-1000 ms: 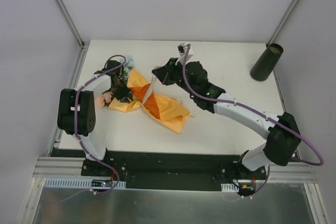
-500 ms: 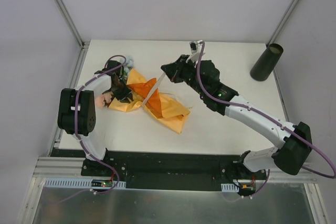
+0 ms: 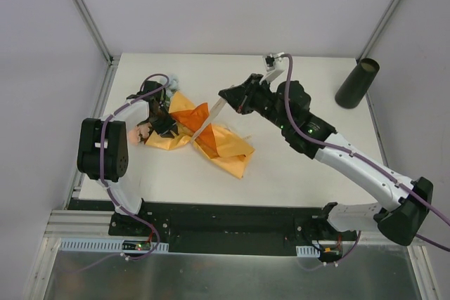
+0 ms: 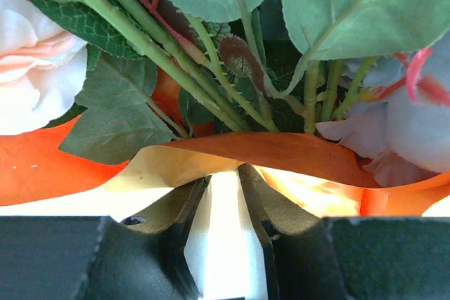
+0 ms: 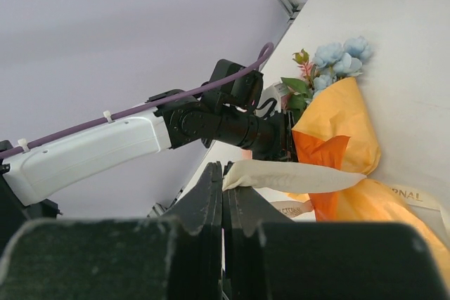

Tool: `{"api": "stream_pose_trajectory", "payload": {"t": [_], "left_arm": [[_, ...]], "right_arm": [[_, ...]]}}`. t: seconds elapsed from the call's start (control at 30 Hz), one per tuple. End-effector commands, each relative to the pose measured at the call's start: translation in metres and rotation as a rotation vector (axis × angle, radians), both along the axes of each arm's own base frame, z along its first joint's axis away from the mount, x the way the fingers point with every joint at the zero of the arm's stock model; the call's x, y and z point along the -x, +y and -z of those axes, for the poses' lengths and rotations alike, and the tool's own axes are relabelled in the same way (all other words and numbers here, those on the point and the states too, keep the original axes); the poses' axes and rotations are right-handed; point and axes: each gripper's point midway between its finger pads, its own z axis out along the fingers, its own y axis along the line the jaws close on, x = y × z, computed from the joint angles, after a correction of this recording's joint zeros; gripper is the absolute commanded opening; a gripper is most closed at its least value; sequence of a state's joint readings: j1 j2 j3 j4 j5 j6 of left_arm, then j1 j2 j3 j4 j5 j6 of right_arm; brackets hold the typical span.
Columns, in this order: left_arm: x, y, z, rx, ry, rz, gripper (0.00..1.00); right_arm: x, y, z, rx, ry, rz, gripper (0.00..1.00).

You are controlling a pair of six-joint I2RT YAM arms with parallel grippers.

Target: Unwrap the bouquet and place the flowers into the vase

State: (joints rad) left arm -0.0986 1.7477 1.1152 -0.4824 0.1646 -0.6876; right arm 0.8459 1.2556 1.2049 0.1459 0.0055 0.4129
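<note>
Right gripper (image 5: 223,173) first: its two fingers are pressed tight together on one end of the cream ribbon (image 5: 295,177), and that ribbon runs in a straight line down to the middle of the bouquet (image 3: 218,144).

Left gripper (image 3: 165,123) sits at the bloom end of the bundle. In its wrist view the fingers stand a little apart, but their tips go under a fold of the orange paper (image 4: 281,149), so I honestly can't tell if it's pinching anything. Green stems (image 4: 176,61) and leaves fill the view right past that fold.

Counts: two arms, two grippers, one bouquet, one ribbon, one vase (image 3: 357,82). The flowers (image 5: 341,54) are bunched up (pale blue cluster and a peach bloom are what I can make out), so no bloom count from me.

It's all on a white table (image 3: 302,173) inside a pale grey booth with metal corner posts (image 3: 84,12).

The bouquet lies flat left of centre, heads at the left gripper and wrapped tail pointing toward the near edge, below the right gripper. The vase stands upright in the far right corner, well apart from both grippers.
</note>
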Motion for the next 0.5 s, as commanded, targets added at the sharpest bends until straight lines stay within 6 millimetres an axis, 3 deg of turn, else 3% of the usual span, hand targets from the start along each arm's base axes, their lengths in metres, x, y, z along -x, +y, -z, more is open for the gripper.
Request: {"api": "stream_pose_trajectory", "payload": {"t": [0.0,0.2,0.47], "left_arm": [[0.005,0.012,0.012,-0.073,0.028,0.009,0.25],[0.005,0.014,0.014,-0.083,0.033,0.007,0.25],[0.003,0.012,0.011,-0.076,0.028,0.007,0.27]], "right_arm": [[0.02,-0.024,-0.085,-0.158,-0.152,-0.006,0.0],[0.009,-0.082,-0.121,-0.077,-0.29,0.245,0.0],[0.044,-0.108,-0.13,-0.184,-0.238,0.208,0.0]]}}
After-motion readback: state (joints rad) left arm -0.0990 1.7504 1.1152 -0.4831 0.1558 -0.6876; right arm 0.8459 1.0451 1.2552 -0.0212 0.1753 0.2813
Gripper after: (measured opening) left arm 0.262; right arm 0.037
